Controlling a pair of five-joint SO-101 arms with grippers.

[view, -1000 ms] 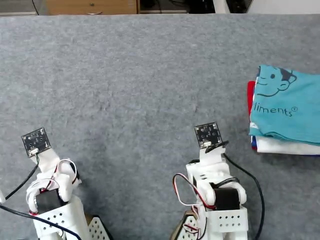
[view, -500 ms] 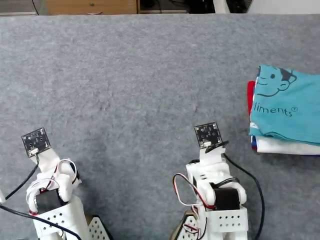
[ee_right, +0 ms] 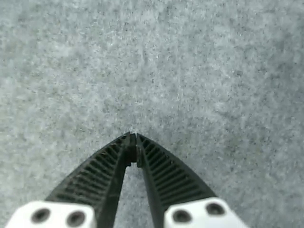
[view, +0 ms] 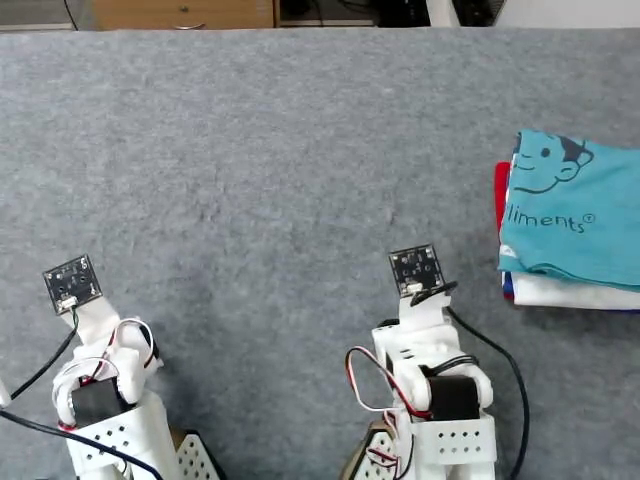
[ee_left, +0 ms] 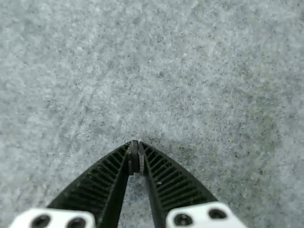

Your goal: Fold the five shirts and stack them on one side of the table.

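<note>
The stack of folded shirts [view: 570, 225] lies at 3 o'clock on the grey felt surface [view: 280, 150] and runs off the edge of the high view there. A teal shirt [view: 580, 215] printed with a cartoon face and lettering is on top. Beneath it, a red shirt [view: 502, 195] shows as a narrow strip along the stack's 9 o'clock side. A white shirt [view: 570, 292] sticks out along the stack's 6 o'clock side. A thin blue sliver [view: 508, 285] at the corner between them may be another shirt, though too little of it shows to be sure.

An arm [view: 100, 390] stands at 7 o'clock and a second arm [view: 435, 385] at 5 o'clock. Both are white with red and black wiring, and each carries a small black camera board at its 12 o'clock end. The second arm is the nearer one to the stack, yet well apart from it. A black cable [view: 500, 365] curves over the felt just beside the second arm, on its 3 o'clock side.

The left pincer [ee_left: 135, 156] is closed to a point, its black ribbed fingers [ee_left: 107, 183] meeting at the tips with grey felt behind them. The right pincer [ee_right: 131, 149] is closed the same way, its fingers [ee_right: 164, 175] pressed tip to tip over the felt.

Beyond the surface's far edge, toward 11 o'clock, stands a wooden cabinet [view: 180, 14].
</note>
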